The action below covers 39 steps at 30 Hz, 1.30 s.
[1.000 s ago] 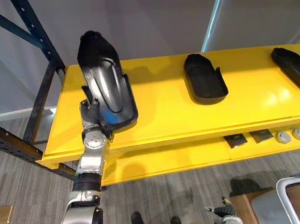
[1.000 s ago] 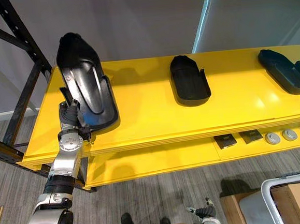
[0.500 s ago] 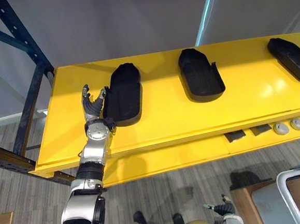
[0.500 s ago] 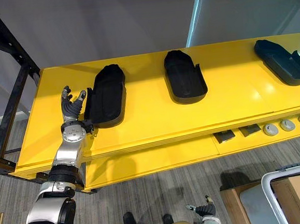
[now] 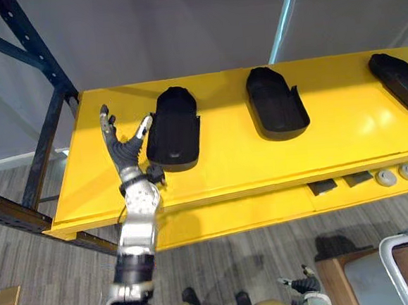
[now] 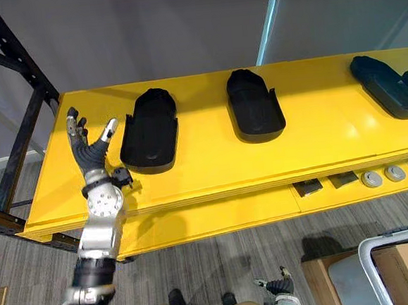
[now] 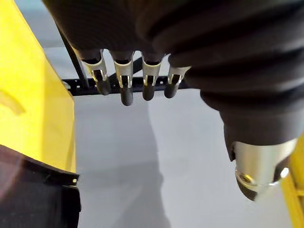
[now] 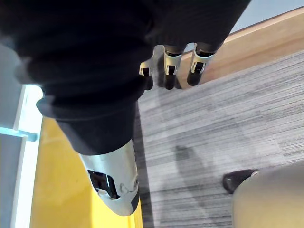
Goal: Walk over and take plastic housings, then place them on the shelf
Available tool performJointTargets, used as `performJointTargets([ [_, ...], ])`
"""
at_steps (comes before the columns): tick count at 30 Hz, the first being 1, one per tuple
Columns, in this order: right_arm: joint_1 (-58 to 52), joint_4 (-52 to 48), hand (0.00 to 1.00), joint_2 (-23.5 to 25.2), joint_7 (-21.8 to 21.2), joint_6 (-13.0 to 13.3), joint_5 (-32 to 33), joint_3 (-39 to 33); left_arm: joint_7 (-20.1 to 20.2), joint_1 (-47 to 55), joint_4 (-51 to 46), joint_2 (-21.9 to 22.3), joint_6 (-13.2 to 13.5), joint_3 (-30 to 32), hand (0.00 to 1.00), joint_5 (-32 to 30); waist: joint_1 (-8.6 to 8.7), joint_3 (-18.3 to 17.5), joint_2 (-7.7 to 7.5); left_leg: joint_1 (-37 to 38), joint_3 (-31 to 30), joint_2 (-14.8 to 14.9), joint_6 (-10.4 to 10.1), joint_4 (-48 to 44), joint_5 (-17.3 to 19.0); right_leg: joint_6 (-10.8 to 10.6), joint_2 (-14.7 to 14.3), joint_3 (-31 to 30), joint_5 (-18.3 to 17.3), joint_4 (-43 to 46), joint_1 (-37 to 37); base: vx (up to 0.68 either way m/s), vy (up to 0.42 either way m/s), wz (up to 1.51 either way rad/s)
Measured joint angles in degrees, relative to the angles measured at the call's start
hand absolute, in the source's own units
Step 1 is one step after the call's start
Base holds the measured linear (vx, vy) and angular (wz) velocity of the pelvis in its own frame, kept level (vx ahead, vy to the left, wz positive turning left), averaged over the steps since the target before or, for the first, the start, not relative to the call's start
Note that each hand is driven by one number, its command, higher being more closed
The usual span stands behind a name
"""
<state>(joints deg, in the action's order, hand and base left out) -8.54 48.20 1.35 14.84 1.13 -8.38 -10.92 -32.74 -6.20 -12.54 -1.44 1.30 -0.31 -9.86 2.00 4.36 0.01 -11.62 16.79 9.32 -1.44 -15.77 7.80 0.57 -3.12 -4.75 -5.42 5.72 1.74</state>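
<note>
Housing (image 5: 173,129) of black plastic lies on the yellow shelf (image 5: 344,138). The left hand (image 5: 124,148) is released just beside it, fingers (image 5: 105,123) spread; the right hand (image 8: 111,175) hangs relaxed.

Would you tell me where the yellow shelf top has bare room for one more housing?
The widest bare patch lies between the middle housing and the right housing. A narrower gap separates the left housing from the middle one. The left end is crowded: the open left robot hand is beside the left housing.
</note>
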Motion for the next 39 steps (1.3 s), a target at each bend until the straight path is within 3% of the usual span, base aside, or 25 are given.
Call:
performJointTargets([
  [3, -0.25, -0.01, 0.0, 0.06, 0.0, 0.05, -0.02, 0.24, 0.16, 4.79, -3.14, 0.21, 1.67, -0.06, 0.0, -4.07, -0.69, 0.0, -0.03, -0.42, -0.01, -0.07, 0.48, -1.37, 1.31, -0.66, 0.36, 0.0, -0.51, 0.1, -0.53, 0.01, 0.044, 0.02],
  [4, -0.38, -0.02, 0.0, 0.08, 0.0, 0.07, -0.02, 0.24, 0.22, 6.35, -3.68, 0.28, 1.81, -0.14, 1.0, -5.11, -1.02, -0.01, -0.1, -0.7, -0.03, -0.23, 0.63, -1.63, 1.71, -0.76, 0.56, 0.01, -0.58, 0.1, -0.51, 0.01, 0.049, 0.0],
  [7, -0.51, 0.0, 0.0, 0.08, 0.05, 0.07, -0.01, 0.25, 0.7, 10.08, -3.66, 0.8, 1.79, -0.27, 1.0, -7.82, -1.35, -0.05, -0.2, -1.08, -0.24, -0.46, 0.91, -2.66, 2.28, -0.94, 0.98, 0.12, -0.71, 0.1, -0.59, 0.05, 0.054, 0.01],
  [11, -0.6, -0.02, 0.0, 0.19, 0.05, 0.06, -0.01, 0.3, 4.23, 11.85, -1.87, 1.08, 1.74, -1.99, 1.0, -10.11, -1.36, -0.13, -0.45, -0.74, -1.51, -1.58, 1.05, -2.43, 2.3, -0.95, 1.72, 1.55, -0.71, 0.1, -1.33, 0.06, 0.053, 0.2],
  [20, -0.78, 0.36, 0.0, 0.13, 0.01, 0.06, -0.07, 0.21, 10.36, 10.4, 9.17, -2.59, 1.77, -5.69, 1.0, -10.98, -1.35, -0.81, -0.92, 1.41, -0.74, -2.43, 1.04, 0.45, 1.44, -0.91, 2.19, 0.77, -0.73, 0.36, -1.34, 0.02, 0.009, -0.03],
  [24, -0.53, 1.1, 0.0, 0.11, 0.0, 0.06, -0.17, 0.13, 11.57, 7.12, 15.7, -4.61, 1.72, -6.91, 1.0, -11.08, -1.09, -1.59, -1.19, 2.88, 0.47, -2.98, 0.55, 5.05, -1.69, -0.9, 2.16, -0.18, -0.73, 0.95, 0.22, 0.0, -0.037, -0.12],
  [28, 0.71, 2.47, 0.0, -0.02, -0.02, 0.11, -0.23, -0.04, 12.1, 2.26, 21.61, -6.43, 1.76, -8.52, 1.0, -11.16, 0.37, -1.66, -1.14, 4.63, 1.04, -3.44, -0.1, 10.57, -5.47, -0.84, 1.86, -0.56, -0.67, 0.92, 1.27, -0.07, -0.073, -0.09],
  [32, 2.18, 4.42, 0.0, -0.13, -0.04, 0.11, -0.25, -0.73, 12.71, -1.86, 25.55, -7.3, 1.81, -9.24, 1.0, -11.14, 1.25, -1.77, -1.08, 5.59, 1.78, -3.95, 0.3, 15.27, -8.82, -0.38, 1.58, -1.33, 0.67, 0.26, 2.48, -0.09, -0.03, -0.11],
  [33, 2.54, 4.46, 0.0, -0.07, -0.07, 0.08, -0.26, -1.04, 12.73, -2.13, 25.71, -8.12, 1.85, -9.32, 1.0, -11.12, 2.09, -1.83, -0.95, 5.68, 1.86, -4.27, 0.54, 16.55, -9.5, -0.75, 1.69, -1.37, 1.04, -0.15, 2.82, -0.09, 0.018, -0.05],
  [39, 2.76, 4.54, 0.0, -0.02, -0.07, 0.03, -0.29, -2.44, 12.7, -8.9, 31.85, -9.95, 1.89, -10.76, 1.0, -10.99, 2.67, -2.07, -0.6, 6.5, 2.33, -6.17, 1.82, 20.92, -11.69, -1.96, 2.82, -1.47, 2.15, -2.02, 3.46, 0.01, 0.054, -0.02],
])
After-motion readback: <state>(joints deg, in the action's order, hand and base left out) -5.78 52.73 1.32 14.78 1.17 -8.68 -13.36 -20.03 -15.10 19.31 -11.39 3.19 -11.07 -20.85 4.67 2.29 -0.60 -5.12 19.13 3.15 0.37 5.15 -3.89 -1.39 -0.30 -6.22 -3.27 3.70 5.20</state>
